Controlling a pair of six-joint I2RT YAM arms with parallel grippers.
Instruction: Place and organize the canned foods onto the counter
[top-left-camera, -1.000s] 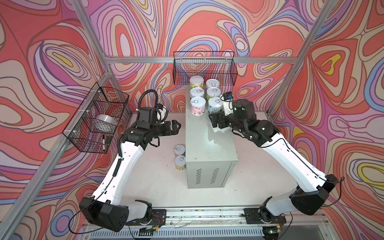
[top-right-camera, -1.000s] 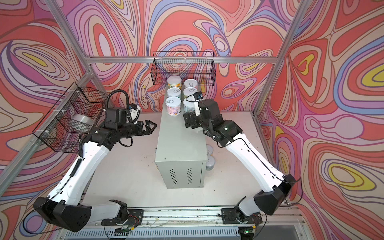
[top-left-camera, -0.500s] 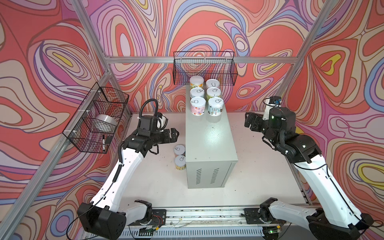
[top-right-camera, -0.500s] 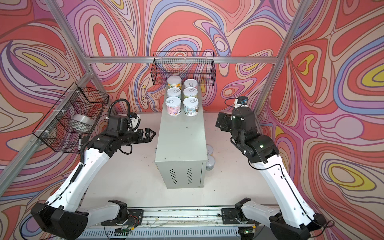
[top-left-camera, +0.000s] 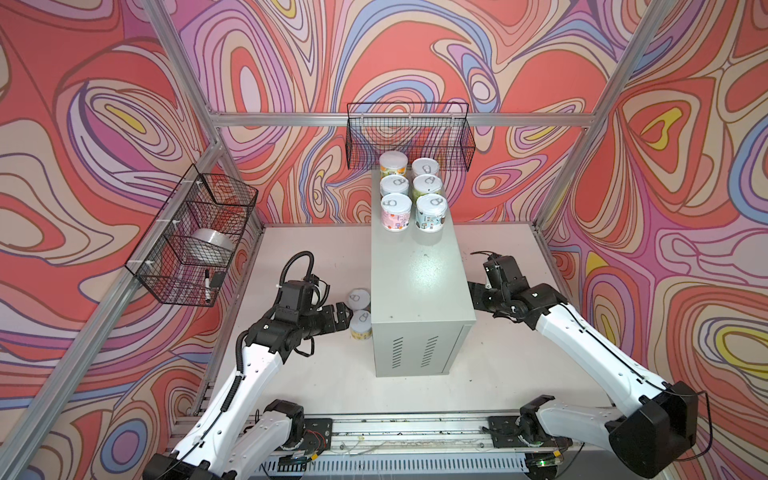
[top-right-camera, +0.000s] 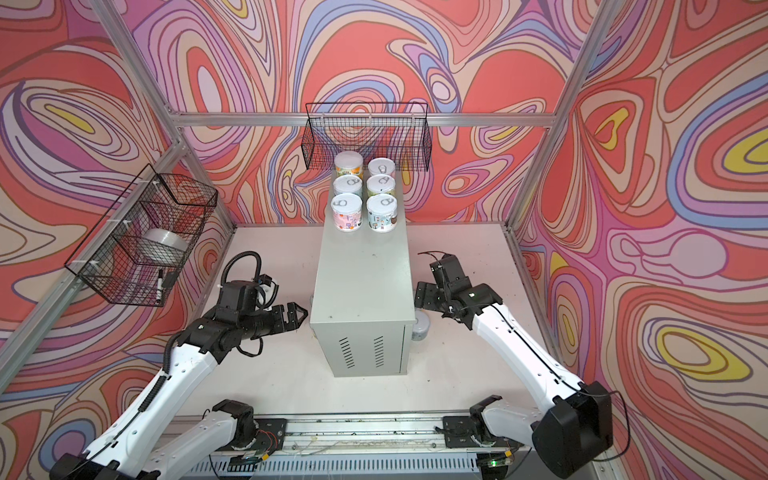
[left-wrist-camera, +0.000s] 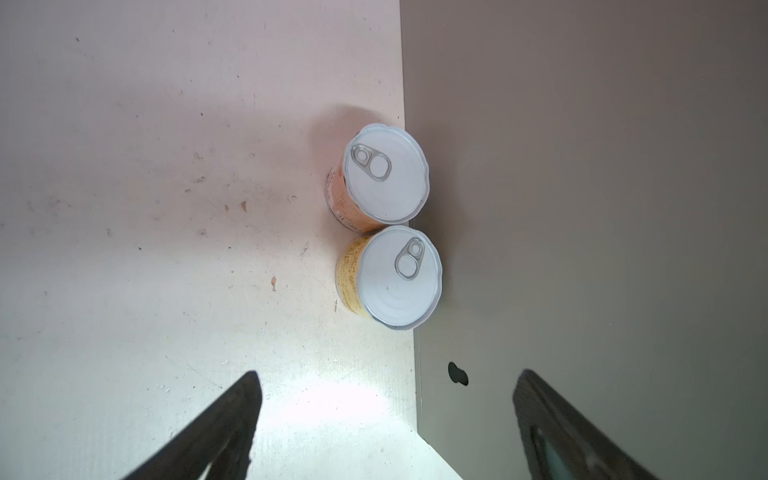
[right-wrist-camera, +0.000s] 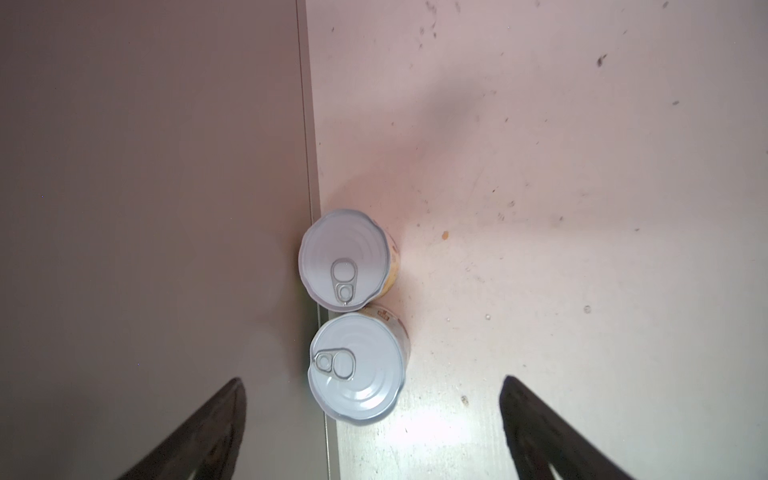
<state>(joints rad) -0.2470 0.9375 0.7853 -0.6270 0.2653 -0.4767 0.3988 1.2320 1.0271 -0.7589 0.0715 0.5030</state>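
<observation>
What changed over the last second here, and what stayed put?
The right gripper backed away from the pale blue labelled can on the light-grey metal counter and dropped beside it, toward two silvery-lidded cans on the white tabletop. The left gripper lowered toward the orange-labelled can and yellow-labelled can. Both open, empty. The six counter cans stayed.

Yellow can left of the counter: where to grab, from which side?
Take the yellow can by its label wall under the lid, from above, left gripper turned diagonally. It stands upright, tight by the counter and the orange can; only its table-side and near faces look free, so a straight approach probably fouls.
</observation>
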